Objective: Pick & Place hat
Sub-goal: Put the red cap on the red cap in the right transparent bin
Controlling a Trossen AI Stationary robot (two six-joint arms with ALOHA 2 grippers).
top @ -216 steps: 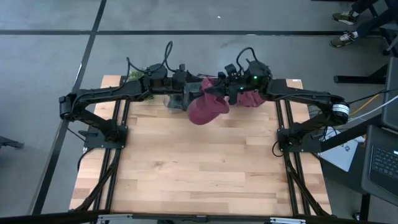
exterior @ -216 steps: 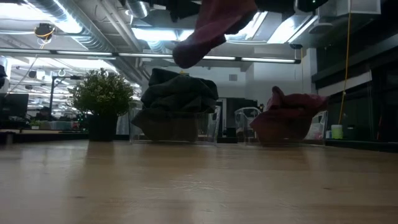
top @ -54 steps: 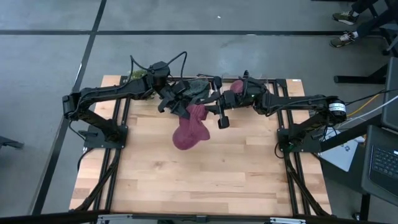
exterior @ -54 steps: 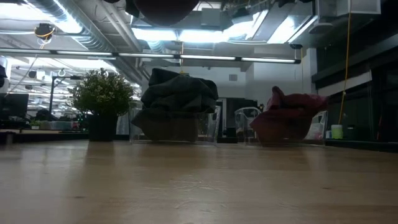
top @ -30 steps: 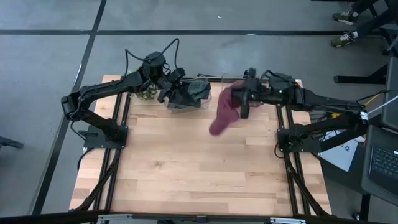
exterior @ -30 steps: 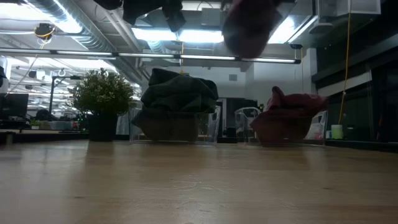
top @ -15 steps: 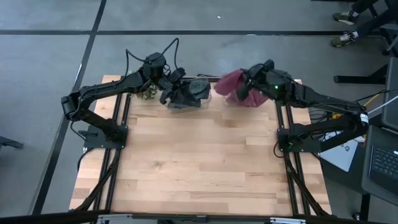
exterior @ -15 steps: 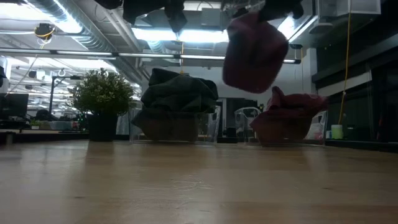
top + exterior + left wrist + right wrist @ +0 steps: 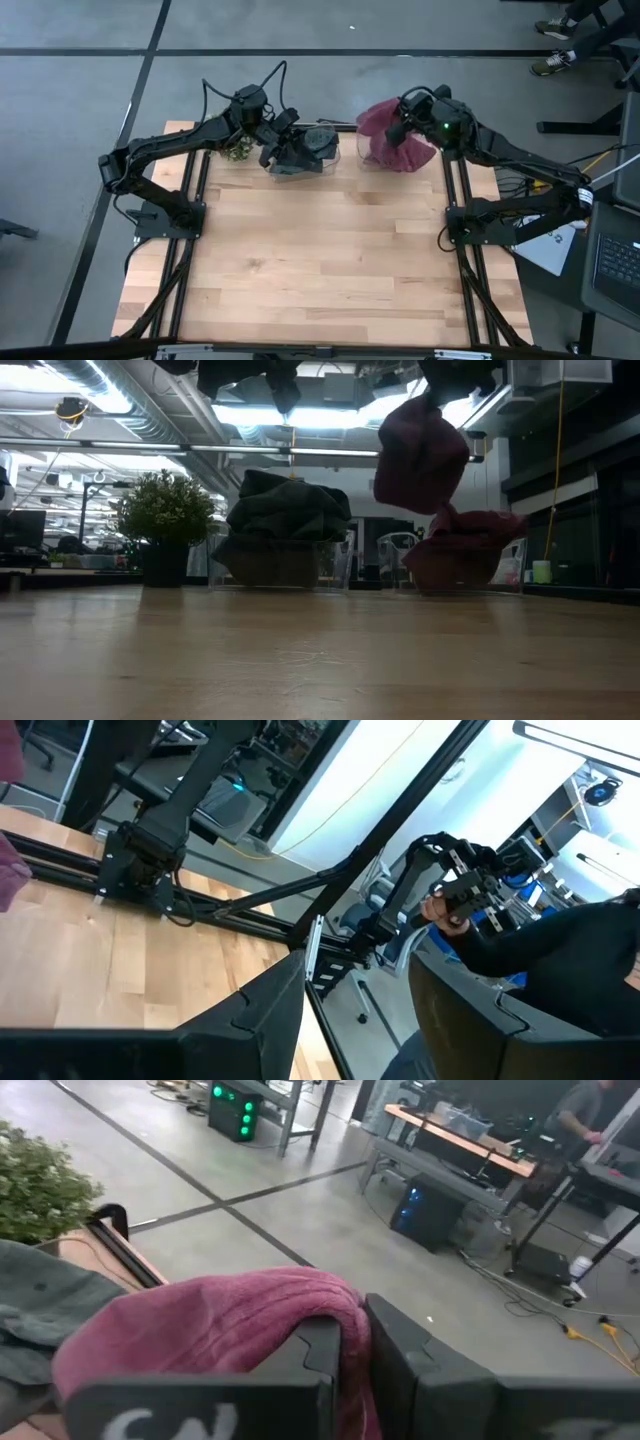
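Note:
The maroon knit hat (image 9: 420, 455) hangs from my right gripper (image 9: 395, 127), which is shut on it over the clear bin of maroon hats (image 9: 460, 560) at the table's far right. In the high view the hat (image 9: 380, 125) spreads over that bin (image 9: 400, 155). The right wrist view shows the hat (image 9: 200, 1330) draped over my fingers. My left gripper (image 9: 284, 142) is open and holds nothing. It hovers over the bin of dark green hats (image 9: 305, 150), and its fingers show apart in the left wrist view (image 9: 355, 1010). My right gripper pinches a bunched fold of the maroon hat (image 9: 335, 1305) between its two fingers (image 9: 400, 1360), coming nearly sideways. How many layers it has cannot be told. The hat hangs slack below the fingers, lifted off the table, with its lower end (image 9: 415, 505) just over the maroon pile.
A small potted plant (image 9: 165, 520) stands at the far left beside the dark green hat bin (image 9: 285, 540). Both bins sit along the table's far edge. The wooden table (image 9: 320, 260) stretches wide toward the near side. A person shows beyond the table (image 9: 560, 950).
My right gripper has carried the maroon hat from above the table's middle toward the far right, and it now hangs over the maroon hat bin. It has also sunk a little in the low view. The gripper stayed shut on it throughout.

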